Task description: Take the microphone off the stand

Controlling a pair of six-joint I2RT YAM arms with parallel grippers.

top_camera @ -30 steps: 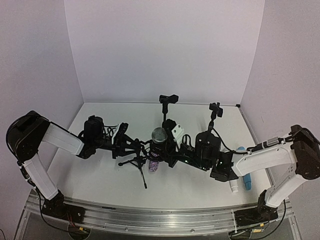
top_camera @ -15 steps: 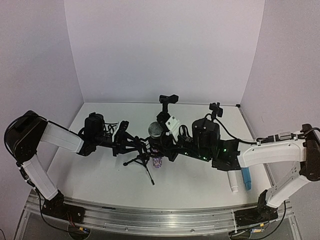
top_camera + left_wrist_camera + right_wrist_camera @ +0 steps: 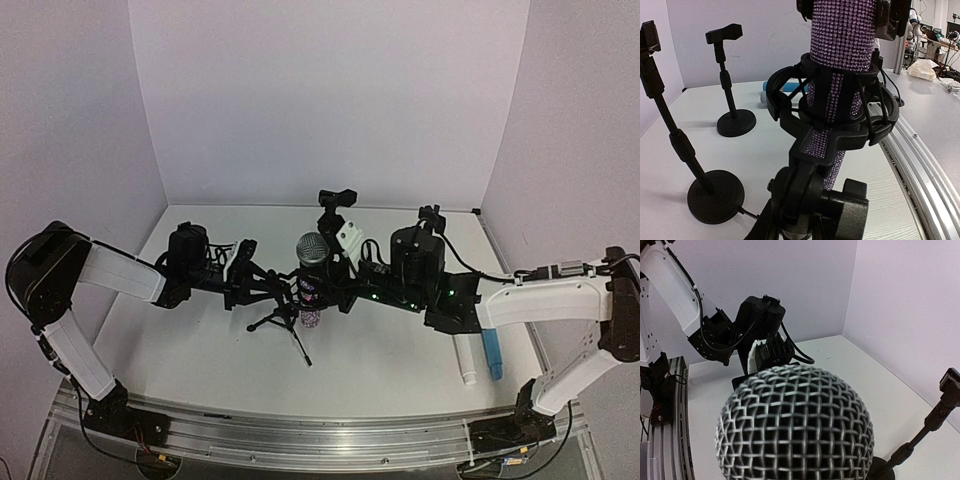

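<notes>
The microphone has a silver mesh head (image 3: pixel 312 248) and a purple glitter body (image 3: pixel 842 45). It sits upright in the black clip (image 3: pixel 832 107) of a small tripod stand (image 3: pixel 282 318). My left gripper (image 3: pixel 262 290) is shut on the stand just below the clip; its fingers are mostly hidden in the left wrist view. My right gripper (image 3: pixel 332 285) is shut on the microphone body, and its black fingers (image 3: pixel 890 17) show on either side of it above the clip. The mesh head (image 3: pixel 795 425) fills the right wrist view and hides the right fingers.
Two empty black mic stands with round bases stand behind (image 3: pixel 337 200) (image 3: pixel 432 218), and they also show in the left wrist view (image 3: pixel 732 120) (image 3: pixel 715 195). A blue item (image 3: pixel 492 355) and a white tube (image 3: pixel 466 362) lie at the right. A metal rail (image 3: pixel 330 440) runs along the near edge.
The microphone and the right gripper have moved up and slightly back. The right arm has straightened and raised. The microphone still sits in the clip.
</notes>
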